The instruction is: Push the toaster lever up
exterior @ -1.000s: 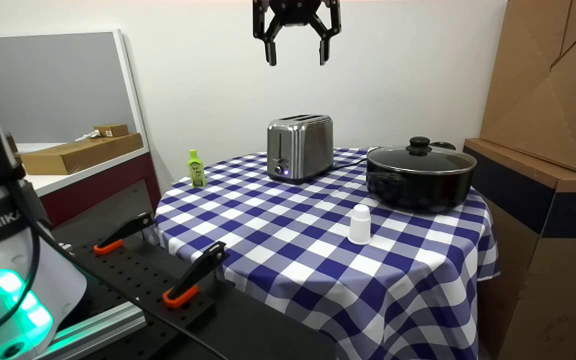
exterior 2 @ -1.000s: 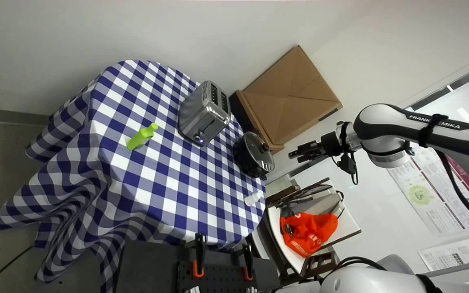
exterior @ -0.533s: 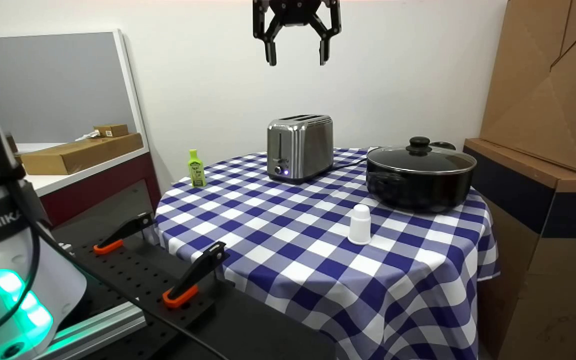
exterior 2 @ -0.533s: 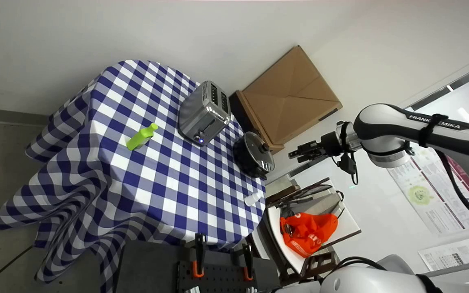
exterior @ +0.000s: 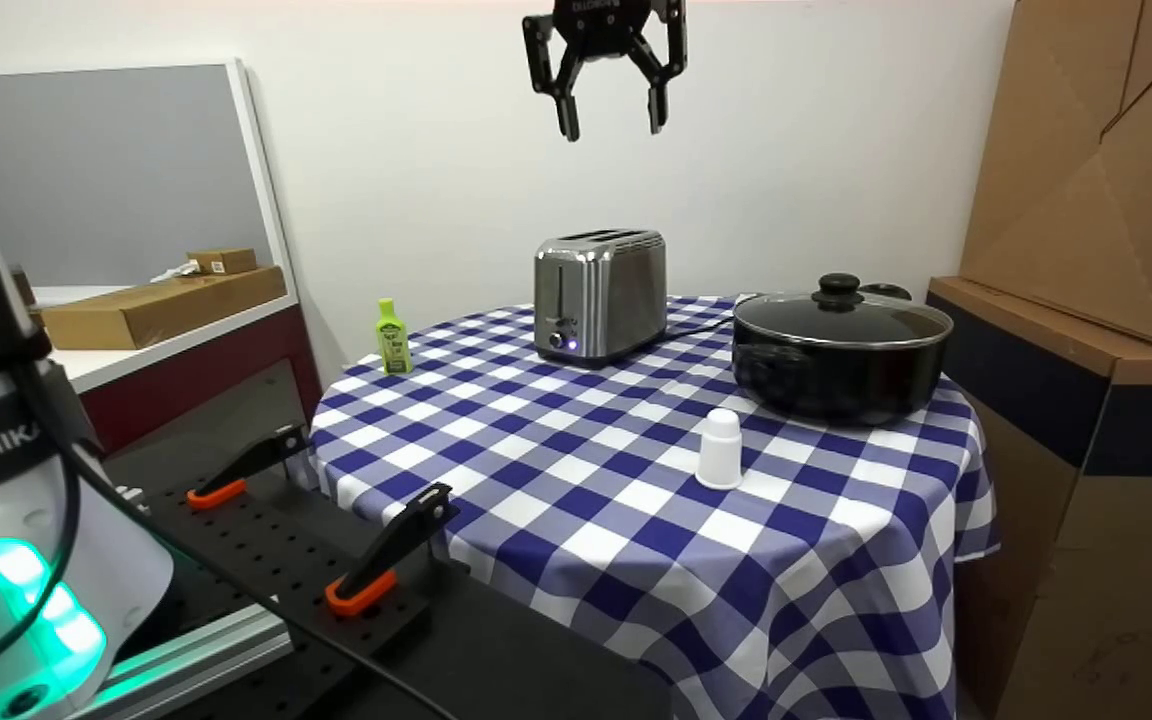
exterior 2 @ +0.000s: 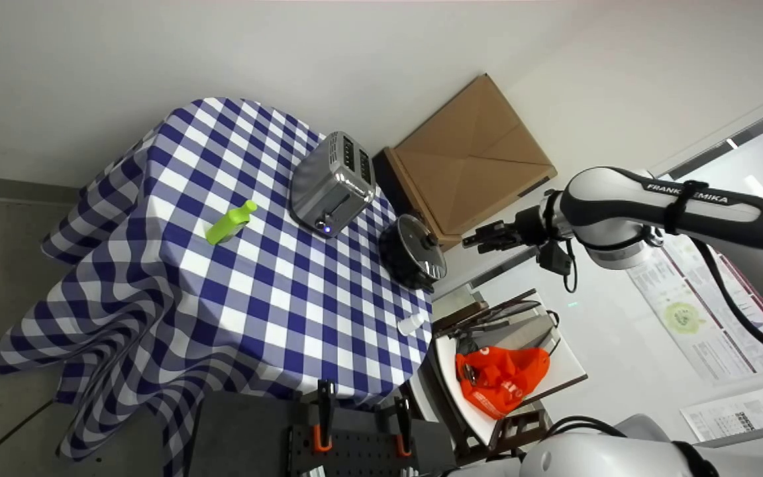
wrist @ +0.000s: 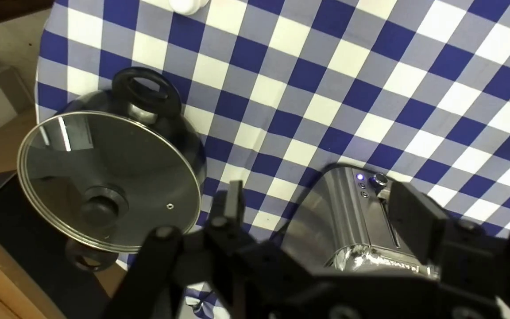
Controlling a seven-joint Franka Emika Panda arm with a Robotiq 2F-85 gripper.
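The silver toaster (exterior: 601,295) stands upright on the checked table, and it also shows in the other views (exterior 2: 325,179) (wrist: 343,212). Its lever (exterior: 564,324) sits low in the front slot, just above the knob and a lit button. In the wrist view the lever (wrist: 384,193) is partly hidden by a finger. My gripper (exterior: 614,134) is open and empty, well above the toaster and apart from it. It also shows in an exterior view (exterior 2: 469,242) at the end of the raised arm. In the wrist view the toaster shows between and below the spread fingers (wrist: 316,188).
A black pot (exterior: 836,370) with a glass lid stands beside the toaster. A white shaker (exterior: 720,450) and a green bottle (exterior: 394,338) stand on the checked tablecloth (exterior: 536,470). Cardboard boxes (exterior: 1086,180) rise beside the table. Two black clamps (exterior: 396,545) sit at the near edge.
My gripper stays still at first, then shifts slightly right and down and tilts a little in an exterior view. The arm moves slightly toward the table. The toaster and lever have not moved.
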